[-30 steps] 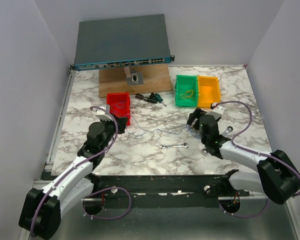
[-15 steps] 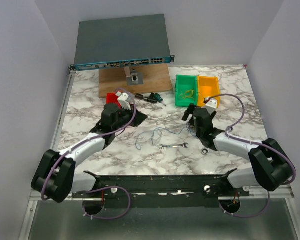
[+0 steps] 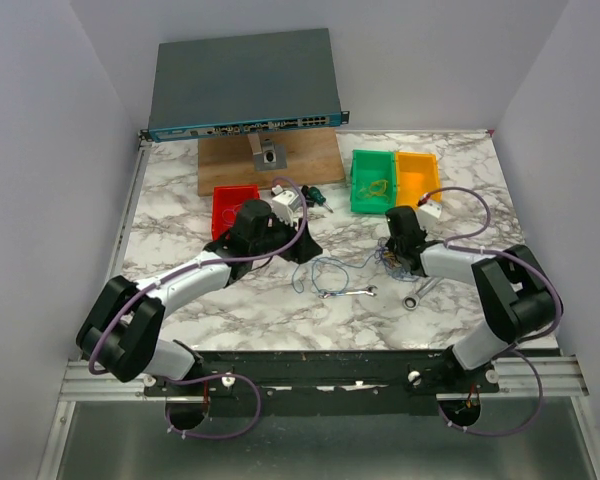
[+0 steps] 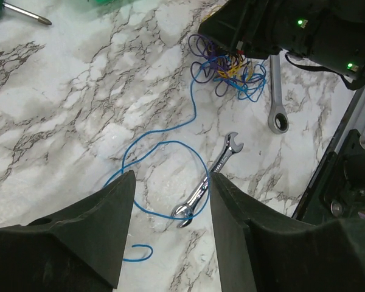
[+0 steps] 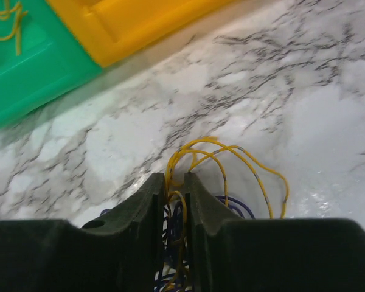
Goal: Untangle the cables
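Note:
The cables lie in two parts. A tangled bundle [image 3: 390, 262] [image 4: 228, 67] of yellow, purple and blue loops sits right of centre. From it one blue cable [image 3: 315, 272] [image 4: 170, 152] trails left in a loose loop on the marble. My right gripper [image 3: 393, 252] [image 5: 174, 177] is down on the bundle, its jaws nearly together with yellow strands [image 5: 231, 158] and purple strands pinched between them. Above the blue loop hovers my left gripper [image 3: 302, 247] [image 4: 171, 175], open with nothing between its fingers.
A small silver wrench [image 3: 348, 293] [image 4: 210, 185] lies partly inside the blue loop, and a ratchet wrench [image 3: 417, 297] [image 4: 277, 97] lies by the bundle. Green bin [image 3: 372, 180] [image 5: 24, 67] and orange bin [image 3: 417, 180] [image 5: 134, 21] stand behind it. At the back left are a red bin [image 3: 235, 200] and a screwdriver [image 3: 308, 195].
My left arm swung right toward the centre and its gripper opened, leaving the blue cable on the table. My right gripper moved onto the bundle and closed on it.

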### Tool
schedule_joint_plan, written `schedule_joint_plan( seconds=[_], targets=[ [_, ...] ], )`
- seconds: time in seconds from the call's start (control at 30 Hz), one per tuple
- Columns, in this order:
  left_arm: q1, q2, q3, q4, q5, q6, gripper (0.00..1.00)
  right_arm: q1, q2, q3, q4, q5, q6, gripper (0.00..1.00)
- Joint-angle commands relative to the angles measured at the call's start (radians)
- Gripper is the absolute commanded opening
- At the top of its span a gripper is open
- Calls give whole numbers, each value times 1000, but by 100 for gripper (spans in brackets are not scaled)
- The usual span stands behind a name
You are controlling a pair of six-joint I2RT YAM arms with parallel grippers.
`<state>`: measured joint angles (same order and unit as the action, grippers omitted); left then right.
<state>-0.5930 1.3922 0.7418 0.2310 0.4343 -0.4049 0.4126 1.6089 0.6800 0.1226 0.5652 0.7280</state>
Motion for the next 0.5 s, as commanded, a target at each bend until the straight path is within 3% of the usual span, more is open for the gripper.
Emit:
schedule_joint_plan(
  seconds=[0.0, 0.13, 0.17, 0.2, 0.27, 0.47],
  targets=[
    [-1, 13, 25, -44, -23, 37, 54, 3, -81, -32, 31, -107, 5, 23],
    [-4, 17, 25, -35, -8, 41, 54, 3, -221, -104, 98, -128, -28, 16],
    [-5, 17, 24, -29, 0, 43, 54, 3, -249, -119, 127, -149, -37, 13],
    [-8, 17, 24, -22, 8, 46, 55, 2, -279, -135, 152, -180, -46, 5],
    [-14, 14, 20, -7, 23, 53, 58, 3, -319, -150, 194, -255, -50, 3],
    [-31, -21, -10, 47, 53, 67, 65, 3, -380, -45, 39, -402, -15, 1]
  ],
)
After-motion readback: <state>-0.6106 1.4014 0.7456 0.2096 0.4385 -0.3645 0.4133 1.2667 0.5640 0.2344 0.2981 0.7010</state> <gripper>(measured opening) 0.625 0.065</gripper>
